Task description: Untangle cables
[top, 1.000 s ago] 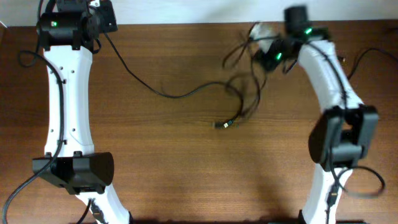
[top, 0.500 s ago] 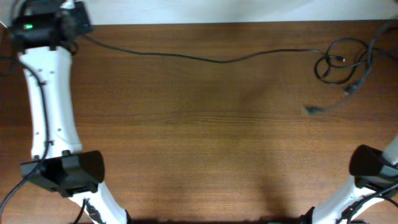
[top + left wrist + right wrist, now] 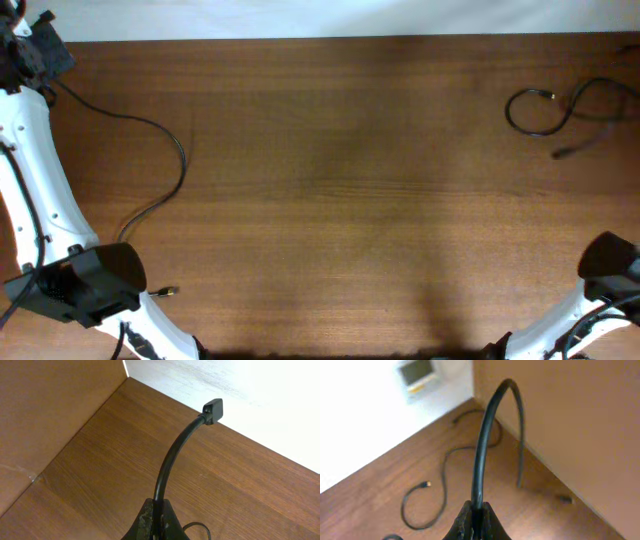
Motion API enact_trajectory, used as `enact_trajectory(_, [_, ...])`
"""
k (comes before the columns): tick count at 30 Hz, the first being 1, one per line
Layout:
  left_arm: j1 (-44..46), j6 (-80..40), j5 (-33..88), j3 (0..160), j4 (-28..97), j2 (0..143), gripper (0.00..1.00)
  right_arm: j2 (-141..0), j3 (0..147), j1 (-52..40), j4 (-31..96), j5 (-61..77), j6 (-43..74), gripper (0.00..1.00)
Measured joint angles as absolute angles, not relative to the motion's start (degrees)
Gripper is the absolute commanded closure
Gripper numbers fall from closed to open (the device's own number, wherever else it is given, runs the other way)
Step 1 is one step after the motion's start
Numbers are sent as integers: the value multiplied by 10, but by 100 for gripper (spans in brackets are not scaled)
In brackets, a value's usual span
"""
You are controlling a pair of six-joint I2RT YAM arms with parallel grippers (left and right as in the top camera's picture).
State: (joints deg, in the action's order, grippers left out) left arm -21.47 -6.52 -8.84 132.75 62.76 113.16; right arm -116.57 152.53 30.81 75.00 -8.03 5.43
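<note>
One black cable (image 3: 183,160) runs from the top left corner, curves down the left side of the table and ends in a plug (image 3: 168,291) near the left arm's base. My left gripper (image 3: 156,516) is shut on this cable; its short free end rises to a black plug (image 3: 214,411). The left gripper sits at the table's far left corner (image 3: 35,55). A second cable (image 3: 530,110) lies looped at the far right. My right gripper (image 3: 475,516) is shut on a black cable (image 3: 490,420) that arches up and hangs down. It is outside the overhead view.
The looped cable also shows on the table below the right gripper (image 3: 420,505). A brown wall panel (image 3: 560,420) stands close on the right, another (image 3: 45,415) close on the left. A white wall box (image 3: 417,372) is at the back.
Both arms have swung outward to the table's sides. The tangle near the back centre has come apart: one cable was dragged far left, the other far right.
</note>
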Motion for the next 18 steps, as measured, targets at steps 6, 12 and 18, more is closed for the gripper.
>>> enact_trajectory(6, [-208,-65,-69,1327,639,1132,100,-1193,1525,380,766,-71,50,96])
enact_trajectory(12, [-203,-65,-60,1327,640,1132,100,-1213,1525,401,780,-59,47,96])
enact_trajectory(18, [-162,-65,-59,1327,641,1132,100,-1292,1473,399,750,-44,15,96])
